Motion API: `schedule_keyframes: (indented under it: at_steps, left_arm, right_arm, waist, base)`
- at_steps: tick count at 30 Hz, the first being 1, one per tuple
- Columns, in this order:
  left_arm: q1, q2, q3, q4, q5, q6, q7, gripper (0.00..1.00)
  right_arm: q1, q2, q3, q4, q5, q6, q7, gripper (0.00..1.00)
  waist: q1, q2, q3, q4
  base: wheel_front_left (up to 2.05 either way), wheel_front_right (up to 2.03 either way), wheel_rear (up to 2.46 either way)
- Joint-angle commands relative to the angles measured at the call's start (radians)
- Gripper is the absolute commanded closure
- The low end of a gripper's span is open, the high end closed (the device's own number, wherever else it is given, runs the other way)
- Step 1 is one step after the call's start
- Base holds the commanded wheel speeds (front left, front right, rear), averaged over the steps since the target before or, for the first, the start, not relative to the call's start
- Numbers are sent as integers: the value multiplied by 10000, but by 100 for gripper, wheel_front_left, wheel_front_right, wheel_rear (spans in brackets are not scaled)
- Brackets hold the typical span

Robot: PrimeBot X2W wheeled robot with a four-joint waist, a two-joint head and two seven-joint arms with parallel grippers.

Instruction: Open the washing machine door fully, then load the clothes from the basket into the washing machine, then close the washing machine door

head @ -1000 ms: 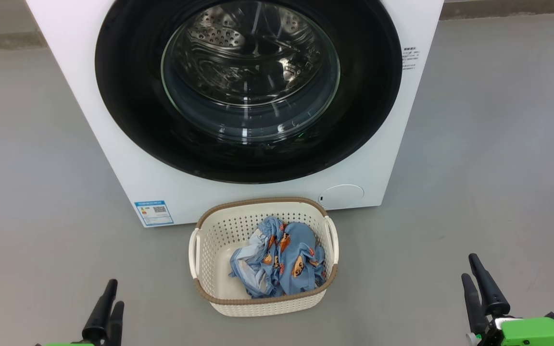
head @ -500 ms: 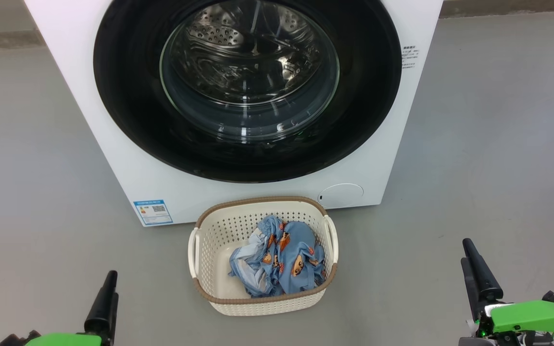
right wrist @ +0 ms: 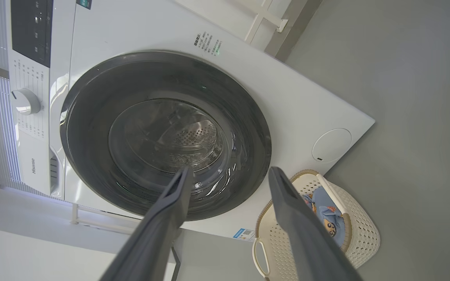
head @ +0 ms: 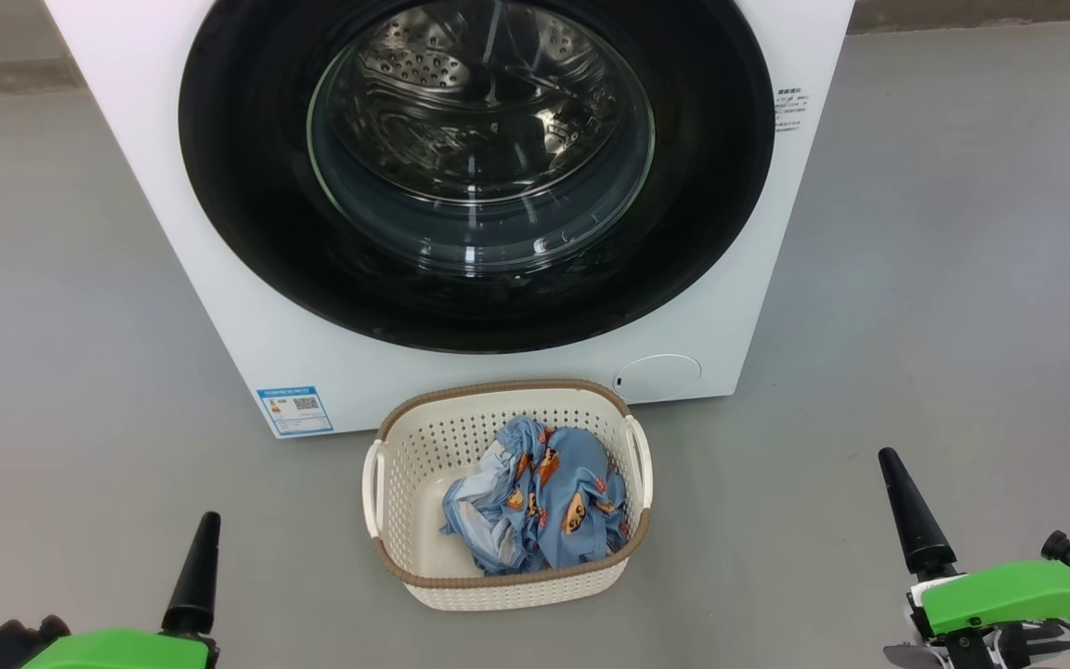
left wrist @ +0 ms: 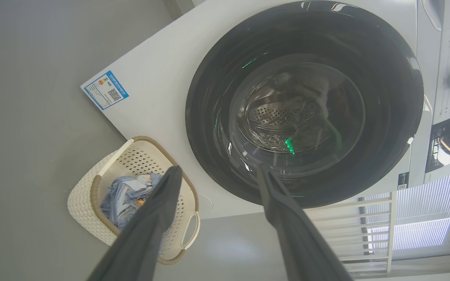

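- Both sets of jaws stand wide apart with nothing between them. The left gripper (left wrist: 218, 171) hangs at 8 o'clock from the basket (head: 507, 386) and the right gripper (right wrist: 229, 171) at 3 o'clock, each well apart from it.
- The washing machine door (head: 247, 186) lies shut against the washing machine (head: 247, 344), at 12 o'clock from the basket. The clothes (head: 544, 497) sit bundled toward the right in the basket, on the floor (head: 80, 372) just before the machine.
- We cannot pick out a handle on the glossy door, so fingers may slide off its rim, or push on the glass window (head: 479, 139) rather than pull.
- The basket stands right under the door's 6 o'clock. We cannot judge the clearance, so a swinging door or a low-reaching arm could knock it aside.
- A door left only partly open would crowd the arm at loading.
- The bundle is loose. A pinch might lift only part of it, and trailing cloth could get trapped when the door closes.
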State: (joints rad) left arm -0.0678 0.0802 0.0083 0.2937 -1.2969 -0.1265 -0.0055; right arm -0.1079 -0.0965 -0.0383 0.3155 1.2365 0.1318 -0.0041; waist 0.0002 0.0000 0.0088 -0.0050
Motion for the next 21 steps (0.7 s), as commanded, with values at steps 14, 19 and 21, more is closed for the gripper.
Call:
schedule_keyframes:
  at_steps: [14, 19, 21]
  left_arm:
    - [-552, 399, 34, -432, 2221, -23, -483, 0]
    - [-545, 463, 9, -481, 2878, -24, -630, 0]
    - [-548, 505, -12, -488, 3124, -25, -688, 0]
  right_arm:
    - [-703, -296, 488, -249, -2216, -5, -505, 0]
    - [-777, -363, 601, -241, -2914, -5, -651, 0]
    - [-813, -384, 643, -254, -3187, -6, -710, 0]
  waist:
    - [-1, 0, -16, -6]
    - [-1, 0, -32, -15]
    - [-1, 0, -40, -22]
  base:
    - [0, 0, 0]
    - [0, 0, 0]
    - [0, 0, 0]
